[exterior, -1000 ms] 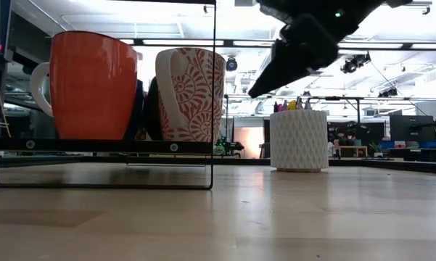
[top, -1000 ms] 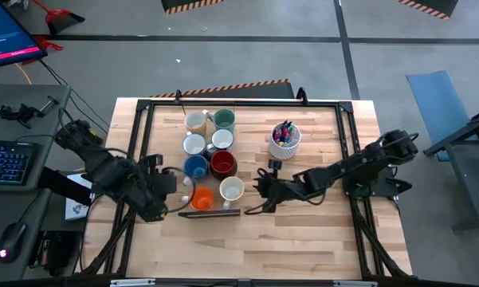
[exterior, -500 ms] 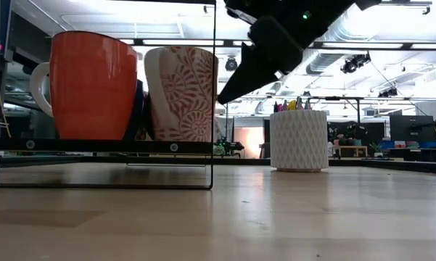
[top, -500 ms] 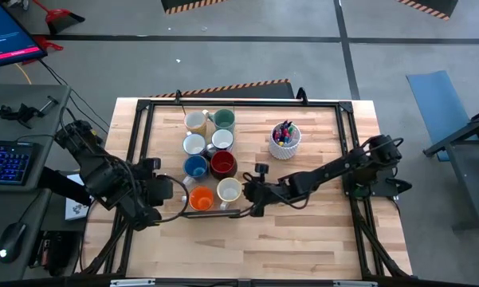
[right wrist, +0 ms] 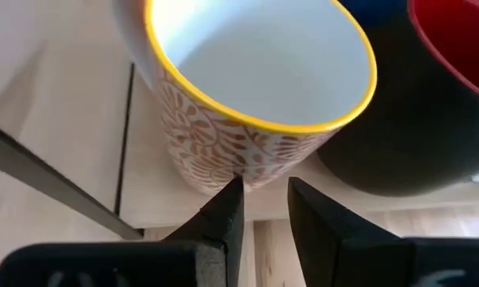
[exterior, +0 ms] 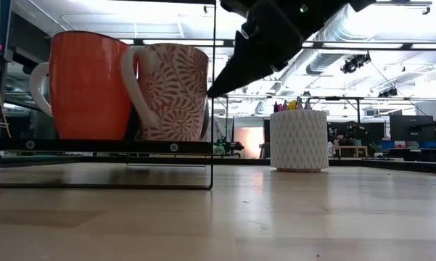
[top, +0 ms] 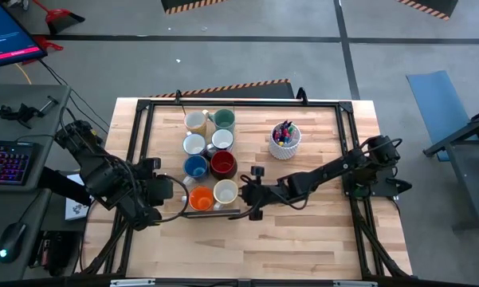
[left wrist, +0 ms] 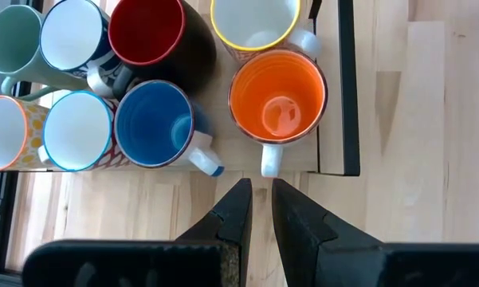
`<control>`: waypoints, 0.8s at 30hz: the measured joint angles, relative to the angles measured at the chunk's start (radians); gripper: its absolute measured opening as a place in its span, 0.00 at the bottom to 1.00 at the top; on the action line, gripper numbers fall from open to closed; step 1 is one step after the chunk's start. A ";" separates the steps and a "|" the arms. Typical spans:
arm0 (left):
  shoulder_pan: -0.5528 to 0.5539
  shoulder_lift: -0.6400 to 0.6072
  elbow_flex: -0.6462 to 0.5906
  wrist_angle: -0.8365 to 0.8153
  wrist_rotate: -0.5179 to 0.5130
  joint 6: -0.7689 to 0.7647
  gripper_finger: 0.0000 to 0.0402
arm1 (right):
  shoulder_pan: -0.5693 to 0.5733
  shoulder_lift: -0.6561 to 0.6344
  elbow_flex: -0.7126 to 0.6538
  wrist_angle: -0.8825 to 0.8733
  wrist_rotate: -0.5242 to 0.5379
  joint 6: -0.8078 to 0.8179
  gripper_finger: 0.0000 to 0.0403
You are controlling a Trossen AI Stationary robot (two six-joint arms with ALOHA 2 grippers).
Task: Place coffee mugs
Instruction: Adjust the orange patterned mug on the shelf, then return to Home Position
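Note:
Several mugs stand upright in a cluster on a black-framed tray [top: 215,214]. Among them are an orange mug [top: 201,199], a blue mug [top: 195,167], a dark red mug [top: 223,163], a teal mug [top: 223,119] and white ones. A cream patterned mug [top: 225,191] with a yellow rim stands next to the orange mug [exterior: 87,83]. My right gripper [top: 245,195] is part open, at the patterned mug's right side. My left gripper [top: 179,196] is shut and hovers at the tray's left. In the left wrist view its tips [left wrist: 257,191] stop just short of the orange mug's handle [left wrist: 269,166]. My right gripper pushes the patterned mug with its fingertips [right wrist: 233,191] against the outer wall [right wrist: 247,163] on the side facing the table's right. The fingers come slanting down from the table's right. The mug stands upright on the tray, handle [exterior: 133,80] toward the orange mug.
A white textured cup of coloured pens [top: 284,142] stands on the table behind the right arm. A black frame runs round the table's edges [top: 247,102]. Bare wood lies near of the tray and to its right.
My right gripper has moved toward the table's left and met the patterned mug. The mug has slid left toward the orange mug and turned about, so that its handle now faces the orange mug.

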 joint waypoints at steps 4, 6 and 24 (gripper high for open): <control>0.000 0.000 0.000 0.000 0.000 0.000 0.10 | 0.000 0.000 0.000 0.008 -0.012 -0.010 0.20; 0.000 0.000 0.000 0.000 0.000 0.000 0.10 | 0.000 0.000 0.000 0.007 -0.027 -0.010 0.20; -0.075 -0.025 -0.028 -0.001 -0.032 0.008 0.10 | 0.075 -0.161 -0.051 -0.358 -0.114 0.162 0.20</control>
